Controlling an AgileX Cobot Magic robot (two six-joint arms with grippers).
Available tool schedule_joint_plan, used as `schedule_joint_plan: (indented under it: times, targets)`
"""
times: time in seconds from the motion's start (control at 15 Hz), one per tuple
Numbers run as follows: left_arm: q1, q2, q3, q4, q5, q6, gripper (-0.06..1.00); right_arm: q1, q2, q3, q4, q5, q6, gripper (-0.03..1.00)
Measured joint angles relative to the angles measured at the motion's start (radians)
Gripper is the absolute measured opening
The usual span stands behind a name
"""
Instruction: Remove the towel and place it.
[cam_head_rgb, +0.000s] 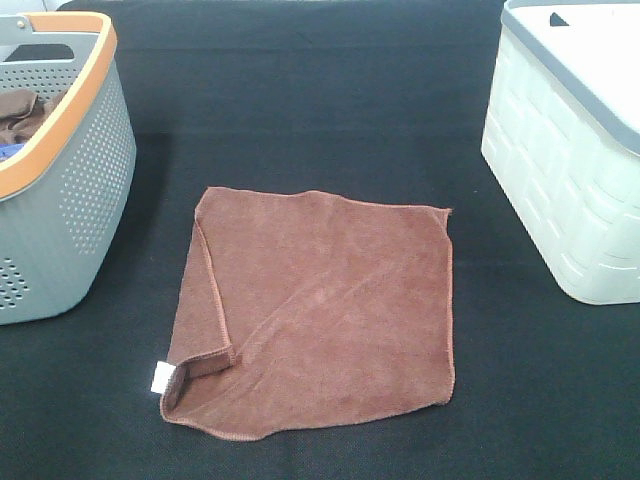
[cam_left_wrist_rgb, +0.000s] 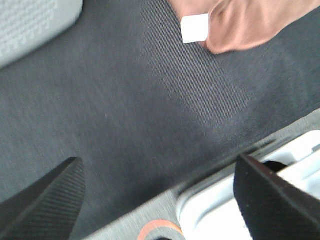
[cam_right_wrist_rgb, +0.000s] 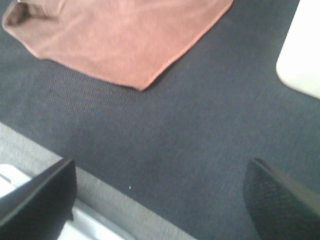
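On the black cloth-covered table (cam_head_rgb: 330, 90), the square reddish-brown microfibre towel (cam_head_rgb: 320, 310) lies spread flat between the two baskets, so removal and placing look done.
Its tagged corner is folded over; no arm shows from above. The left gripper (cam_left_wrist_rgb: 160, 197) and right gripper (cam_right_wrist_rgb: 160, 200) hover near the table's edge, jaws spread and empty. The grey perforated basket with orange rim (cam_head_rgb: 85, 190) and the white plastic basket (cam_head_rgb: 570, 170) are cropped; a bunched brown cloth (cam_head_rgb: 22, 112) inside the grey one is mostly hidden.

Black cloth tabletop (cam_head_rgb: 330, 110); grey perforated basket (cam_head_rgb: 85, 190) left, white bin (cam_head_rgb: 570, 170) right.
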Motion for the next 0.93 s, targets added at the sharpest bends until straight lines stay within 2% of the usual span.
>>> schedule_joint_plan:
  times: [0.07,0.13,0.27,0.93]
  targets:
    - [0.000,-0.033,0.000,0.000,0.000,0.054,0.77,0.000,-0.024,0.000,0.000,0.001,0.000,0.85]
    - [0.000,-0.033,0.000,0.000,0.000,0.054,0.77,0.000,-0.024,0.000,0.000,0.001,0.000,0.85]
    - [0.000,-0.062,0.000,-0.007,0.000,0.118,0.77,0.000,-0.033,0.000,0.000,0.001,0.000,0.85]
    - [0.005,-0.064,0.000,-0.019,-0.002,0.123,0.77,-0.001,-0.033,0.000,0.000,0.001,0.000,0.85]
